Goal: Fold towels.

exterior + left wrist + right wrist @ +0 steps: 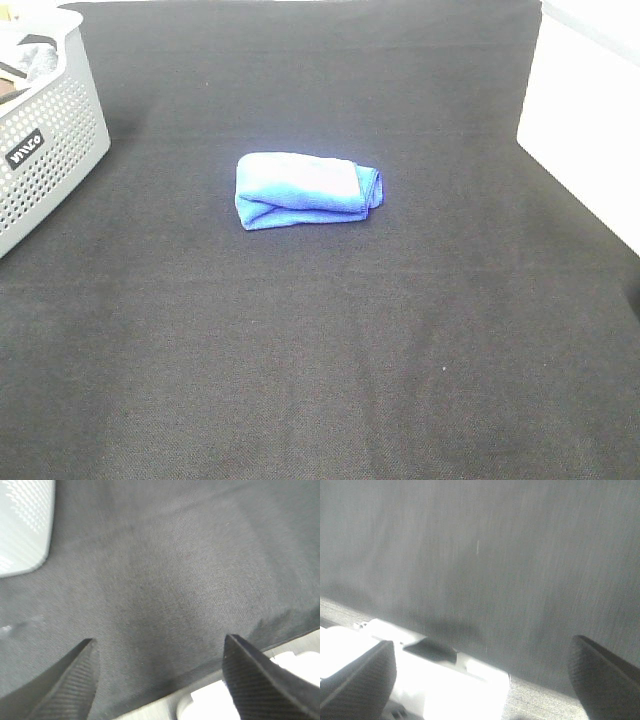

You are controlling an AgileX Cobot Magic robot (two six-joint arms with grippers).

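A royal-blue fuzzy towel (308,189) lies folded into a compact bundle on the black table cloth (320,330), a little left of the middle in the exterior high view. No arm or gripper shows in that view. In the left wrist view my left gripper (159,647) is open and empty over bare black cloth near the table's edge. In the right wrist view my right gripper (482,652) is open and empty, also over bare cloth near an edge. The towel shows in neither wrist view.
A grey perforated basket (45,150) with cloth inside stands at the far left; its corner also shows in the left wrist view (25,525). A white surface (590,130) borders the table at the right. White objects (420,680) lie beyond the table's edge.
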